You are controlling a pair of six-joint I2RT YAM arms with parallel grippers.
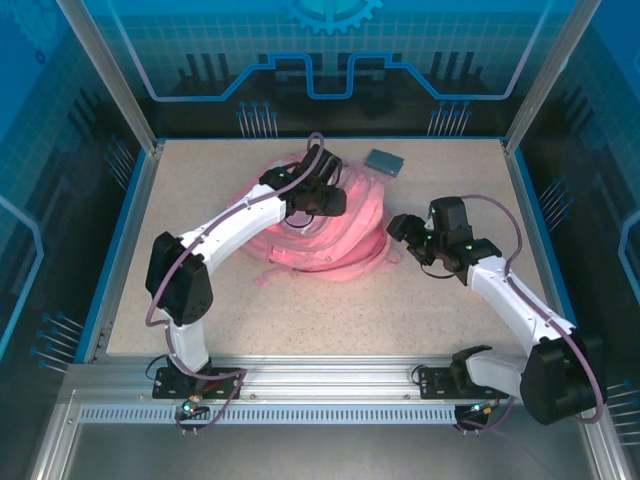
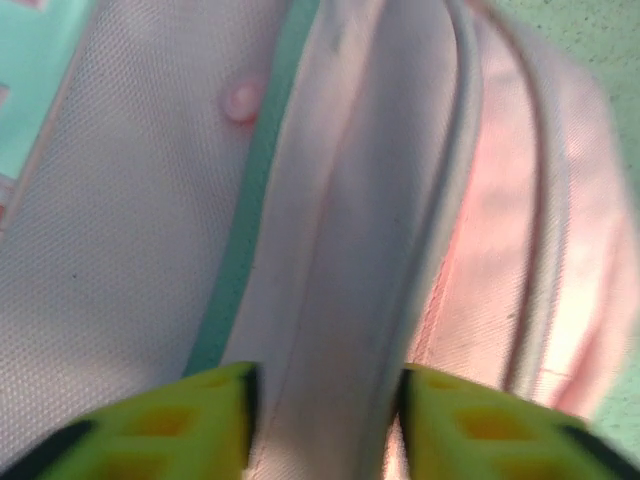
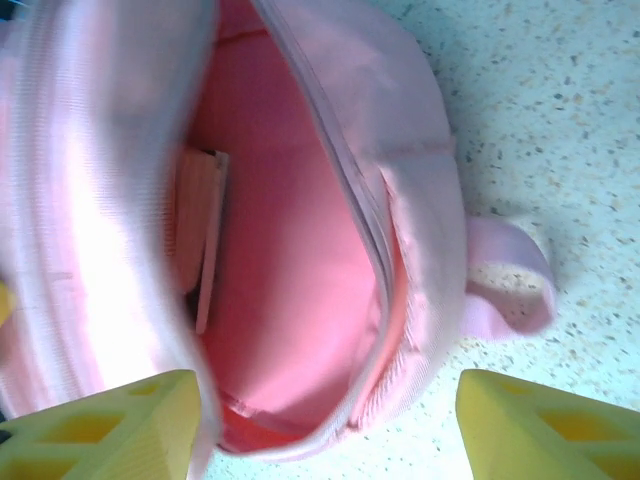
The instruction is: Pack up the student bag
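The student bag, a pink backpack, lies in the middle of the table. My left gripper is on top of it. In the left wrist view its yellow fingers straddle a raised fold of the bag's pink fabric, and the left gripper is partly open. My right gripper sits at the bag's right end, and in the right wrist view the right gripper stands wide open facing the bag's gaping mouth. A flat book rests inside the bag.
A flat dark blue book lies on the table behind the bag, toward the back right. The bag's carry loop rests on the speckled table. Blue walls border the table.
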